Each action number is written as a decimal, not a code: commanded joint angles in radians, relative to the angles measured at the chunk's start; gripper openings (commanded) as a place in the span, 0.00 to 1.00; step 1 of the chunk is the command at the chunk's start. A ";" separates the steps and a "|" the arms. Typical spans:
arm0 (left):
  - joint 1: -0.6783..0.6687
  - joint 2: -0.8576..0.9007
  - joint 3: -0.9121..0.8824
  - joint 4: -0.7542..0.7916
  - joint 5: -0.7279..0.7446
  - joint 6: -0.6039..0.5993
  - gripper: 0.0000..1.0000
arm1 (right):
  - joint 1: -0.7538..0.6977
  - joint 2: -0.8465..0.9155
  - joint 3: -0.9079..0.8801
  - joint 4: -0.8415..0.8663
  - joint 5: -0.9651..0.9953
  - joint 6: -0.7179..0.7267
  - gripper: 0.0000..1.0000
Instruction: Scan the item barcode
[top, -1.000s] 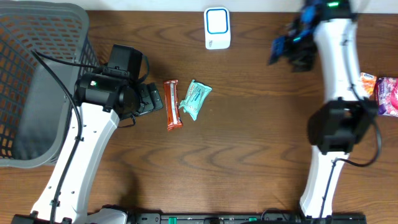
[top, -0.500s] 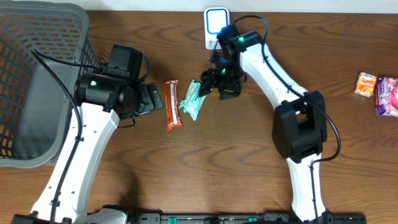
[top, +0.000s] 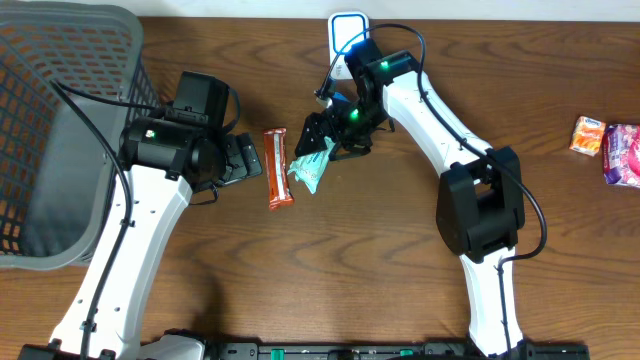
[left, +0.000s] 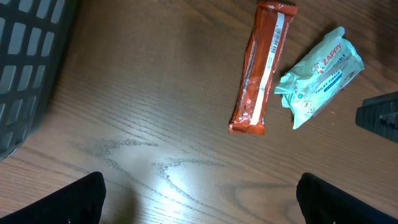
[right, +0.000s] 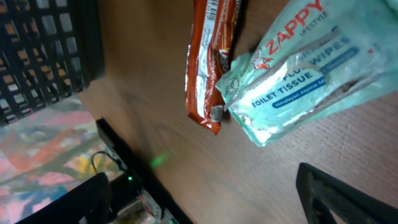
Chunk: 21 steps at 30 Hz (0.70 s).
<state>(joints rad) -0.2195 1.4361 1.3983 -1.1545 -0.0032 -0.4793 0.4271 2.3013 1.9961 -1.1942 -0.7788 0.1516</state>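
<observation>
My right gripper (top: 314, 140) hangs just above the wipes pack (top: 312, 162), left of the frame's centre; its jaws are spread wide with nothing between them, and the wrist view shows the pack (right: 305, 74) lying flat on the wood, printed face up. My left gripper (top: 240, 158) is spread too, empty, just left of the orange bar (top: 277, 168).

I judge the pack to be the item to scan; the trouble is its neighbour. The bar (right: 211, 62) lies against the pack's crimped corner, touching or all but; if I close carelessly I may pinch both, or drag the bar along. The pack looks soft, so a grip on one end could let it fold and hide its code; I see no barcode on the face that shows, so it may be underneath.

The scanner (top: 345, 35) stands at the upper edge, close behind my right arm; a hasty lift could knock it. The basket (top: 60, 130) fills the left edge; two snack packets (top: 605, 145) sit far right; bare table (top: 330, 260) opens below and to the right.
</observation>
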 joint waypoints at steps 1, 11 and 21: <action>0.003 -0.005 0.007 -0.004 -0.009 -0.013 0.98 | 0.011 0.008 -0.009 -0.003 0.043 -0.004 0.84; 0.003 -0.005 0.007 -0.004 -0.009 -0.013 0.98 | 0.011 0.008 -0.085 0.036 0.047 0.037 0.83; 0.003 -0.005 0.007 -0.004 -0.009 -0.013 0.98 | 0.010 0.008 -0.181 0.220 0.047 0.174 0.83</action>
<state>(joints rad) -0.2195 1.4361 1.3987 -1.1545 -0.0032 -0.4793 0.4343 2.3013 1.8225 -0.9943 -0.7250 0.2741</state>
